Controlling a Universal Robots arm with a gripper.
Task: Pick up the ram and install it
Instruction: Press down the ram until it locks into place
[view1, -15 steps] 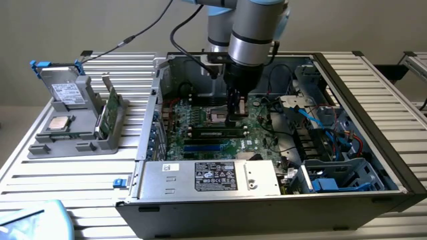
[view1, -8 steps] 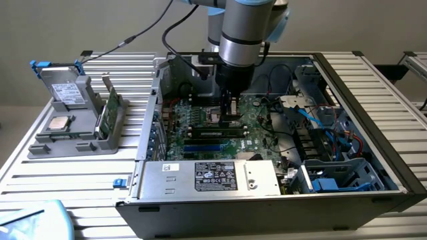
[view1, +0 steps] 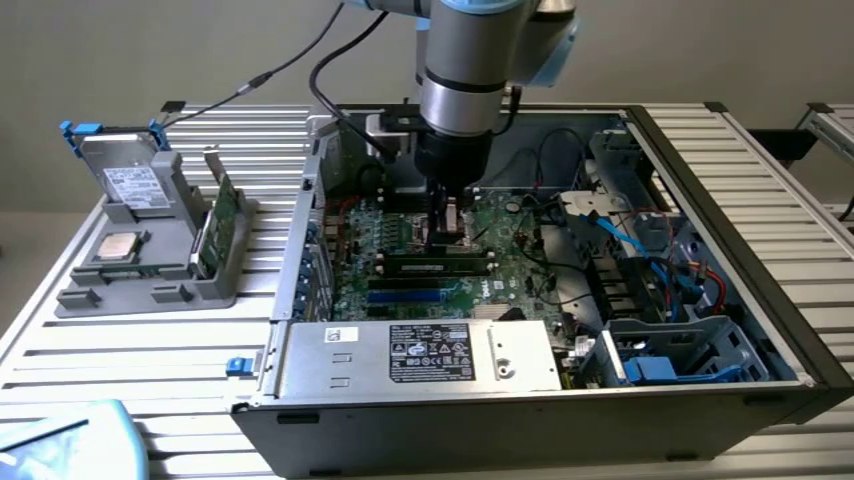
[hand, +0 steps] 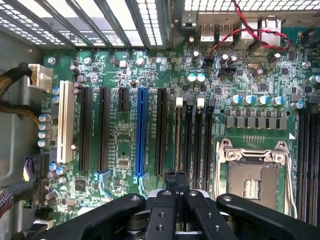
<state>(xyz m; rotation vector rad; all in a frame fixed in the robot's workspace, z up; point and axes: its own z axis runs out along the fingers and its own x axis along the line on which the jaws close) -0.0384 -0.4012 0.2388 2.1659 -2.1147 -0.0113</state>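
The ram (view1: 434, 265) stands on edge in a memory slot of the motherboard (view1: 380, 245), inside the open computer case. In the wrist view the ram (hand: 178, 140) is a thin strip in the slot with the white latch, seen edge-on. My gripper (view1: 449, 232) hangs straight down over the slots, just above the ram. Its fingers (hand: 170, 181) are shut together with nothing visible between them, and my gripper (hand: 175, 174) sits over the middle of the ram's slot. I cannot tell whether the fingertips touch the stick.
Beside the memory slots lies the bare processor socket (hand: 250, 180). A silver power supply (view1: 427, 350) fills the case front, with cables (view1: 641, 235) at the exterior view's right. Outside, a grey holder (view1: 147, 285) carries a green card (view1: 220, 225), a processor chip (view1: 120, 245) and a drive (view1: 134, 185).
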